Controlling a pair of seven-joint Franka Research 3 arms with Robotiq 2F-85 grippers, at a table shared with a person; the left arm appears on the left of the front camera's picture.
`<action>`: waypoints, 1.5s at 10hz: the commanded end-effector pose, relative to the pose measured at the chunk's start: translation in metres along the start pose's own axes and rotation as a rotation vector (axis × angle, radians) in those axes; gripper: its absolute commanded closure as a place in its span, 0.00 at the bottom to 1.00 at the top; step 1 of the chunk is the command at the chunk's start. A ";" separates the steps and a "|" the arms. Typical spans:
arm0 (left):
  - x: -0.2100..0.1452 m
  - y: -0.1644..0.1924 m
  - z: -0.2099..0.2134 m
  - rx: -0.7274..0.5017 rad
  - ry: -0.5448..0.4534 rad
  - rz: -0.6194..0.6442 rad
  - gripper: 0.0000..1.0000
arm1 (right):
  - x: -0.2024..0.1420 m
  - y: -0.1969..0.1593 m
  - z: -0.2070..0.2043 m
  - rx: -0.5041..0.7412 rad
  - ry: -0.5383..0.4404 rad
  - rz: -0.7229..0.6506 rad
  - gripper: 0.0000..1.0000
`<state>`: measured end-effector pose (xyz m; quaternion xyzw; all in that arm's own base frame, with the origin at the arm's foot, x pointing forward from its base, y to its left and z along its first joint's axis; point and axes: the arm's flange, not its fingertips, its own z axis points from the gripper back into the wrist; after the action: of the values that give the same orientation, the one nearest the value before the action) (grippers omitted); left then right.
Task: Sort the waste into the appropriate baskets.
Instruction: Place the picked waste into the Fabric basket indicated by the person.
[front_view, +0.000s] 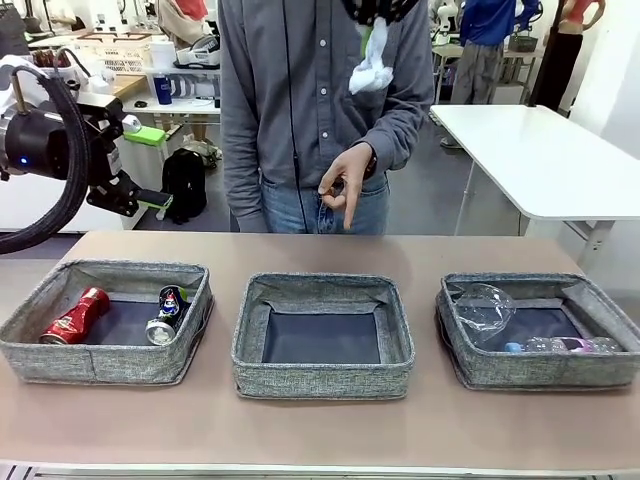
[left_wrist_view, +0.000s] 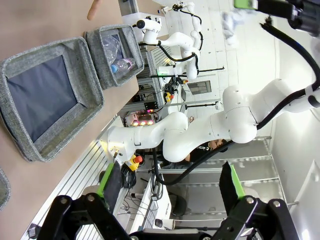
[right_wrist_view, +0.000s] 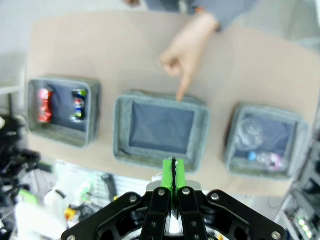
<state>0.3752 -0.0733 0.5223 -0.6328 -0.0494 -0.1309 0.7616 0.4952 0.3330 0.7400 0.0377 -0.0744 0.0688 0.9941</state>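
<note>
Tan laboratory table (front_view: 320, 440) carrying three shallow grey woven-fabric baskets in a row, with a person standing at its far side. Right gripper (right_wrist_view: 172, 167), jaws pressed together, hangs high above the middle grey fabric basket (front_view: 322, 287); in the front view a crumpled white paper wad (front_view: 375, 60) hangs from it and appears pinched between the pads, also above that basket. Left gripper (left_wrist_view: 170, 180), jaws wide apart and holding nothing, is raised well to the left of the middle basket. Person's hand (front_view: 345, 180) points one finger down at the far rim of the middle basket, whose dark bottom is bare. Left grey fabric basket (front_view: 100, 368), beside the middle one, holds a crushed red can (front_view: 76, 315) and a dark printed can with silver ends (front_view: 166, 314), lying apart. Right grey fabric basket (front_view: 540, 372), on the middle basket's other side, holds a piece of crumpled clear plastic (front_view: 482, 310) and a clear blue-capped plastic bottle (front_view: 560, 346). Judged progress: metal and plastic are sorted; only the paper wad is left, and it probably goes to the middle basket.
</note>
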 end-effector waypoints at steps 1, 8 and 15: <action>-0.001 -0.002 0.000 -0.008 0.003 -0.019 0.00 | -0.045 -0.022 -0.088 0.073 -0.033 -0.011 0.99; -0.001 -0.002 0.000 -0.008 0.003 -0.019 0.00 | -0.105 0.011 -0.264 0.093 0.076 0.176 0.99; -0.001 -0.002 0.000 -0.008 0.003 -0.019 0.00 | -0.127 -0.001 -0.285 0.135 0.123 0.155 0.79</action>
<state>0.3752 -0.0731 0.5225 -0.6328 -0.0495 -0.1310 0.7615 0.4193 0.3522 0.4391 0.0757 -0.0071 0.1430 0.9868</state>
